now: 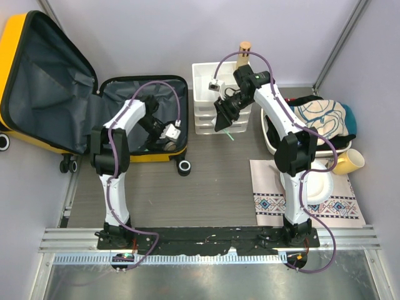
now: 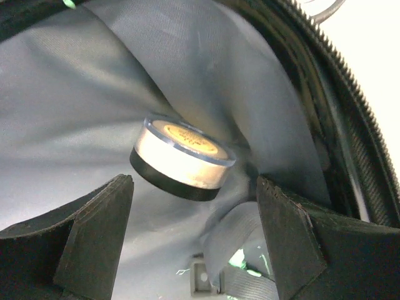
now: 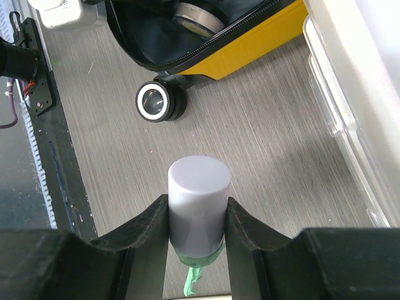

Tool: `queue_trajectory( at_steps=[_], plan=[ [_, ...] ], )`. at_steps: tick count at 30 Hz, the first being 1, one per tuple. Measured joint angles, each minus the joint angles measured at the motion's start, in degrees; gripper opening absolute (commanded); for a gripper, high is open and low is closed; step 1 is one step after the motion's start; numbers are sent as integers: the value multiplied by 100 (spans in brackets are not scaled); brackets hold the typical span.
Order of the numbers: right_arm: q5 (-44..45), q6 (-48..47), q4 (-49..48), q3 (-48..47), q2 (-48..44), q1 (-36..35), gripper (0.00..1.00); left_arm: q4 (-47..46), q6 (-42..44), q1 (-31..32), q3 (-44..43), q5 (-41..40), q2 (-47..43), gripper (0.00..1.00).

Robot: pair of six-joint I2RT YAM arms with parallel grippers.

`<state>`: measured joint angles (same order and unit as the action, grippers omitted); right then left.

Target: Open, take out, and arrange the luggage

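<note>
**Luggage opened; both arms at work.** The luggage (image 1: 47, 87), a large yellow hard-shell suitcase lined in dark grey fabric, lies unzipped at the left of the grey wood-grain table (image 1: 206, 187). Its lid leans against the left wall and its base half rests flat on the table, with one black wheel (image 3: 155, 101) with a white hub at a near corner. The left gripper (image 2: 195, 190) reaches into the base half with its jaws spread wide, gripping nothing. Between its two black fingers, touching neither, a small round jar (image 2: 184, 159) with a clear lid, pale contents and a black base lies tilted on the lining. The right gripper (image 3: 197, 205) hangs above the table at the front of the white plastic drawer organizer (image 1: 209, 94). Its jaws are partly closed and clamped on both sides of a pale grey cylinder (image 3: 199, 178), and a green strip shows beneath it.
</note>
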<state>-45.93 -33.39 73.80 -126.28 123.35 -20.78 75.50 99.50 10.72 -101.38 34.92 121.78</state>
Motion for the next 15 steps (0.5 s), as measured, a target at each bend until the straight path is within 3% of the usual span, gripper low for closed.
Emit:
queue_trajectory(
  at_steps=[15],
  plan=[
    [168,37,-260,433,-450,2,1,-737,1069,-15,306,-107,0,87]
  ],
)
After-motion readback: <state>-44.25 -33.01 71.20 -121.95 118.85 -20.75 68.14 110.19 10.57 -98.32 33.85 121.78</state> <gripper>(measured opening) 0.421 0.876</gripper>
